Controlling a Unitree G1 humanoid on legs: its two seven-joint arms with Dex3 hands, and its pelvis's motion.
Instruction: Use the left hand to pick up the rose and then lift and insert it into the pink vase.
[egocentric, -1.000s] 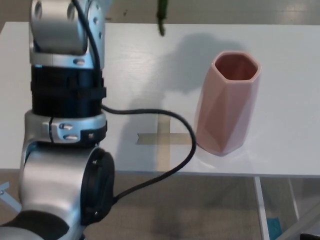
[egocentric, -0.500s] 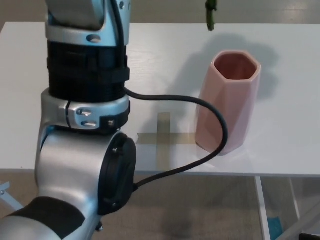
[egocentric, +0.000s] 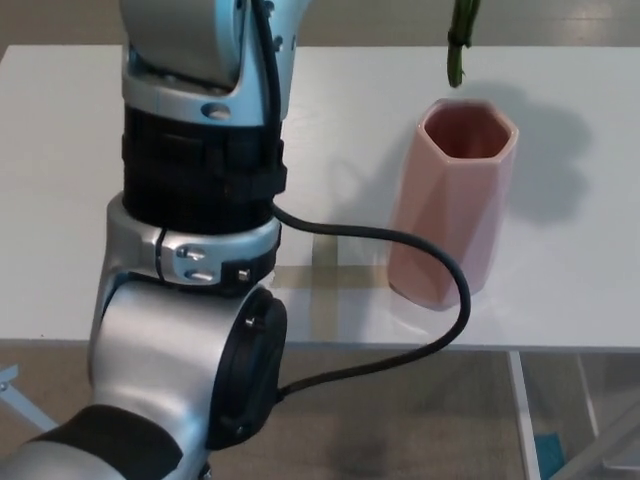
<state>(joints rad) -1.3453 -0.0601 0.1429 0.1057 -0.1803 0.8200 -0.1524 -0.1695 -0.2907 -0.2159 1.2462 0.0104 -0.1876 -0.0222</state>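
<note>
Open mouth of the vase, bulky arm in the near left

The faceted pink ceramic vase (egocentric: 452, 200) stands upright on the white counter (egocentric: 580, 250), its mouth unobstructed, with the green rose stem (egocentric: 459, 40) hanging just above its rim. The silver-and-black left arm (egocentric: 195, 230) and its black cable (egocentric: 400, 290) crowd the vase's near-left side; bare counter lies right and behind.

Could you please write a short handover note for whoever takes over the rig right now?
Left robot hand: out of the picture above the top edge; only the left arm shows. Right robot hand: not in view.
Rose: only the green stem end shows, hanging in the air just above the rim of the pink vase, slightly left of the opening's middle.
Vase: upright on the white table, empty.
Done: the rose is up off the table.
Left: centre the stem over the opening and lower it in.
</note>
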